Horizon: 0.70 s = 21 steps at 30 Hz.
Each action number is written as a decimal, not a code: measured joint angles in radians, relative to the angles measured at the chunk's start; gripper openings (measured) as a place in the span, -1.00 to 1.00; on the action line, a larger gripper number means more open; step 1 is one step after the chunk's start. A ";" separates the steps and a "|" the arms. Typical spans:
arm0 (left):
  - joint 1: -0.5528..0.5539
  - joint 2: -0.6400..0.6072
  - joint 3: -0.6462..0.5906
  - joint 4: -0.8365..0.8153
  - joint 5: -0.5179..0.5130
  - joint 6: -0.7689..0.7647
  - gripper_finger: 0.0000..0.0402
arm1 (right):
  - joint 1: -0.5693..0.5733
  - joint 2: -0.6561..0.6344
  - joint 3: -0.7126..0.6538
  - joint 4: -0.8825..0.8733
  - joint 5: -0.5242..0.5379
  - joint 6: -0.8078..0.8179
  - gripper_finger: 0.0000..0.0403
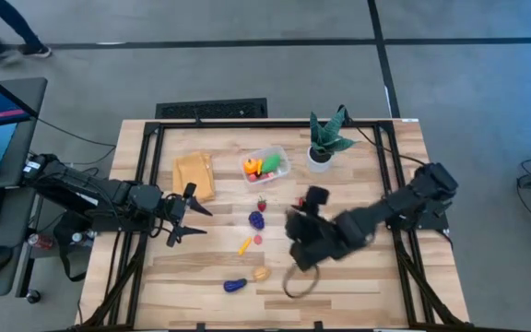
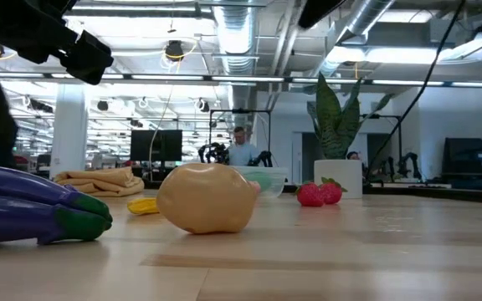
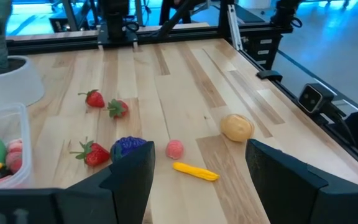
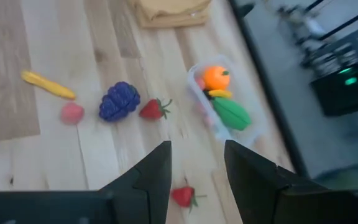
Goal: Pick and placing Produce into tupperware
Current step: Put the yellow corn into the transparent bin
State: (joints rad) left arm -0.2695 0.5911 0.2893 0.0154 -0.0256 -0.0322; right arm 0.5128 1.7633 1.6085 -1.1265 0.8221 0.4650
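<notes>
Pale wooden planks make up the table, which sits on a grey floor inside a black frame. Taking the table's centre in the overhead view as the clock's hub, the clear tupperware lies toward 12 o'clock, already holding an orange and a green piece. Loose produce spreads from the hub toward 6: a strawberry, purple grapes, a yellow piece, a tan piece and an eggplant. At 9 o'clock the left claw hovers with fingers apart, holding nothing. At 4 o'clock the right claw hangs above the table, fingers parted and empty, over another strawberry.
</notes>
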 joint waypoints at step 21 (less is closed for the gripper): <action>0.000 0.221 0.000 0.218 -0.004 -0.017 0.21 | 0.394 0.008 -0.169 -0.161 0.178 0.602 -0.34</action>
State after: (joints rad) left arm -0.2696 0.8119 0.2890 0.2331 -0.0301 -0.0490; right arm 0.9064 1.7712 1.4394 -1.2873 1.0002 1.0674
